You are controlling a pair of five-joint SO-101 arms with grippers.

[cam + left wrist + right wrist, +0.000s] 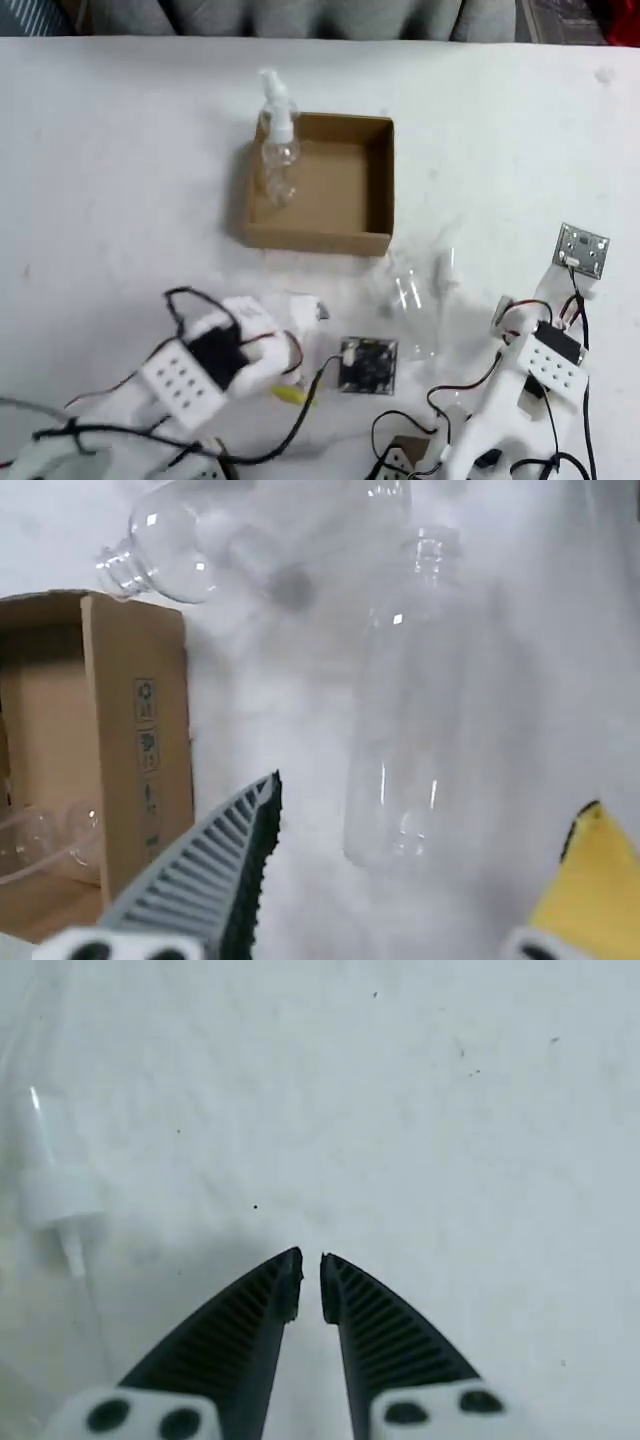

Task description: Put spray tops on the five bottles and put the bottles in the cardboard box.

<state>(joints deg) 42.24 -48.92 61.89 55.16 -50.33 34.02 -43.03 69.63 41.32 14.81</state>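
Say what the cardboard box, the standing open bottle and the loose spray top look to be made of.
The cardboard box: brown cardboard with a matte finish, going by its dull tan walls and folded edges. The bottle: probably clear plastic, glossy. It is see-through with bright highlights. The spray top: seemingly opaque white plastic, smooth, with a thin pale tube.

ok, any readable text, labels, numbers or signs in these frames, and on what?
No words or numbers can be read.
On the cardboard box: a column of small printed marks on its outer wall, too blurred to read.
On the dark square board and the grey board: any print is too small to tell.
On the clear bottle: no label visible.
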